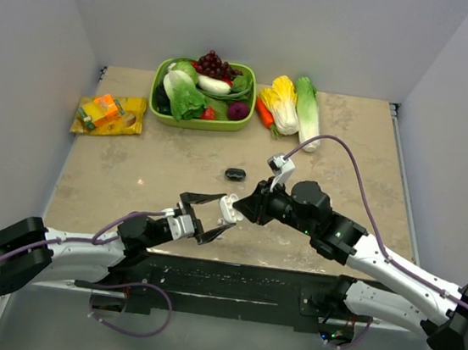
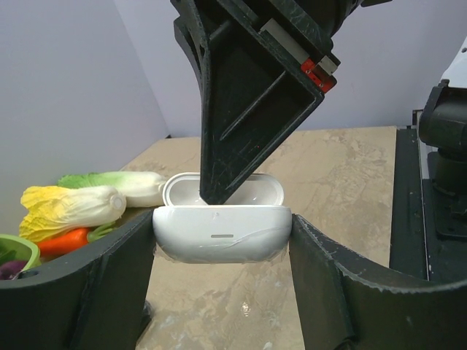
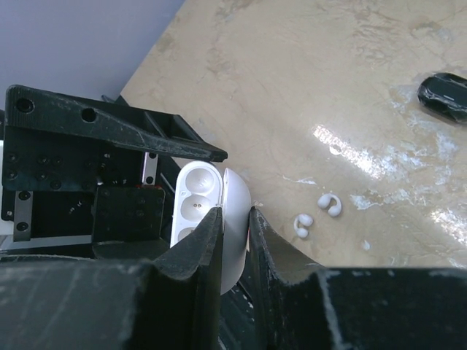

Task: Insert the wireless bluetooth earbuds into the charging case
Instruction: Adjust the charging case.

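A white charging case [image 2: 219,235] is open and held off the table between both arms. My left gripper [image 2: 222,244] is shut on its base, one finger on each end. My right gripper [image 3: 235,219] is shut on the raised lid [image 3: 237,200], beside the empty wells [image 3: 195,206]. In the top view the two grippers meet at the case [image 1: 229,208] near the table's front middle. Two white earbuds [image 3: 303,225] [image 3: 330,205] lie on the table just past the right gripper. No black earbuds show.
A black oval object [image 1: 235,173] lies mid-table, also in the right wrist view [image 3: 445,95]. A green bowl of toy vegetables [image 1: 203,94] stands at the back. Cabbages and a carrot [image 1: 292,105] lie to its right, and snack packets [image 1: 107,114] at back left.
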Action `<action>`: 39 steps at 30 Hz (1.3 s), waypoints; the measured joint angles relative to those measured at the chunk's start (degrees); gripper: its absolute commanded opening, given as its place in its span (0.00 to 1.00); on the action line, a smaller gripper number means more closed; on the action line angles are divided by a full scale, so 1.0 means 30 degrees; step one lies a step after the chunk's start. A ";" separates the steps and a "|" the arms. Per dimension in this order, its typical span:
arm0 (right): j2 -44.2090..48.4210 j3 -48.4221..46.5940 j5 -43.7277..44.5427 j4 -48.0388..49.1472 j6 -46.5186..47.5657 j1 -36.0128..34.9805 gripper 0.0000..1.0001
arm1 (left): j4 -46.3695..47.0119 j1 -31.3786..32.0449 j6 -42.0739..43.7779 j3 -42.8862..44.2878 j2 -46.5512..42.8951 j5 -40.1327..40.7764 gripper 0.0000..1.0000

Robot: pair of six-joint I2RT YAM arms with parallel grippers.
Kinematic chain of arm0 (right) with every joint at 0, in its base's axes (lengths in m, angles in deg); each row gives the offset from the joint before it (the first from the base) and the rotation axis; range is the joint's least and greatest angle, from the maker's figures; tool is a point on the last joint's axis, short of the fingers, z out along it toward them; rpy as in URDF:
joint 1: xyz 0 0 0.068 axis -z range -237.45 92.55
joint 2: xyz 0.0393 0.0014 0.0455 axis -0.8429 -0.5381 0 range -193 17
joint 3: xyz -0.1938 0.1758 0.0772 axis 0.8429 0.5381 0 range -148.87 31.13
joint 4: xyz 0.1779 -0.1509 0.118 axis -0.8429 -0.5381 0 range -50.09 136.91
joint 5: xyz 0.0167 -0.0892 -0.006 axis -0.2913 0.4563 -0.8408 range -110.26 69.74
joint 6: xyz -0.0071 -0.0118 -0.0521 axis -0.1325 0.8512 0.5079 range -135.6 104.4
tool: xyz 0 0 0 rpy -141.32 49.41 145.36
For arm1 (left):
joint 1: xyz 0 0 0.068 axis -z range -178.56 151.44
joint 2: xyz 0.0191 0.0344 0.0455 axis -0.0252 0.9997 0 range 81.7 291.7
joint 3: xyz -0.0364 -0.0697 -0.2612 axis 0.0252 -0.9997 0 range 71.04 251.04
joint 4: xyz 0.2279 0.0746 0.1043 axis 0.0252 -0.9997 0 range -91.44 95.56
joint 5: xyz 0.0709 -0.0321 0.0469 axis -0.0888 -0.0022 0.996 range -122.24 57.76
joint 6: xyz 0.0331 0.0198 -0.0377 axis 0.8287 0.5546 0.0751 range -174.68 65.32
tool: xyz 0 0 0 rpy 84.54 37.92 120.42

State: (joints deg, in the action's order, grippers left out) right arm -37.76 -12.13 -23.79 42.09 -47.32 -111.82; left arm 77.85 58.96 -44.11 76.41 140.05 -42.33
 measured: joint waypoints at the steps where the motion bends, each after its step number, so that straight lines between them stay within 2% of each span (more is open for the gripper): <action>1: 0.0022 -0.0007 0.0058 -0.0095 0.0117 0.0000 0.00 | 0.0000 0.0007 -0.0022 0.0000 0.0022 0.0000 0.02; 3: 0.0036 -0.0182 0.0204 -0.0466 0.0495 -0.0051 0.00 | 0.0000 0.0022 -0.0146 0.0000 0.0087 0.0066 0.08; 4: 0.0036 -0.0328 0.0262 -0.0699 0.0729 -0.0095 0.00 | 0.0007 0.0058 -0.0175 0.0022 0.0109 0.0109 0.17; 7: 0.0066 -0.0874 0.0350 -0.1392 0.1494 -0.0124 0.00 | -0.0015 0.0124 -0.0328 0.0313 0.0160 0.0262 0.34; 14: 0.0517 -0.1800 0.0911 -0.2630 0.3045 -0.0124 0.00 | -0.0342 0.0153 -0.0678 0.1399 0.0627 0.0350 0.55; 15: 0.0517 -0.1858 0.0940 -0.2761 0.3242 -0.0117 0.00 | -0.0350 0.0189 -0.0692 0.1457 0.0721 0.0386 0.69; 16: 0.0525 -0.1872 0.0962 -0.2812 0.3308 -0.0117 0.00 | -0.0372 0.0197 -0.0699 0.1479 0.0758 0.0393 0.99; 30: 0.0561 -0.2011 0.1020 -0.3636 0.4779 0.0007 0.00 | -0.1290 0.0219 -0.2004 0.1807 0.1268 0.1515 1.00; 35: 0.0568 -0.3279 0.1341 -0.4765 0.5909 0.0015 0.00 | -0.1792 0.0211 -0.3636 0.1829 0.0998 0.2382 1.00; 39: 0.0663 -0.4728 0.2346 -0.5552 0.7162 -0.0576 0.00 | -0.3730 0.0168 -0.4954 0.2106 0.0248 0.2550 1.00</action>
State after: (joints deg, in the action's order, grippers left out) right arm -35.77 -26.32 -16.76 25.43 -25.84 -113.54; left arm 66.66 59.46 -58.98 82.73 140.79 -34.68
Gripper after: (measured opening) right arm 0.177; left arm 0.997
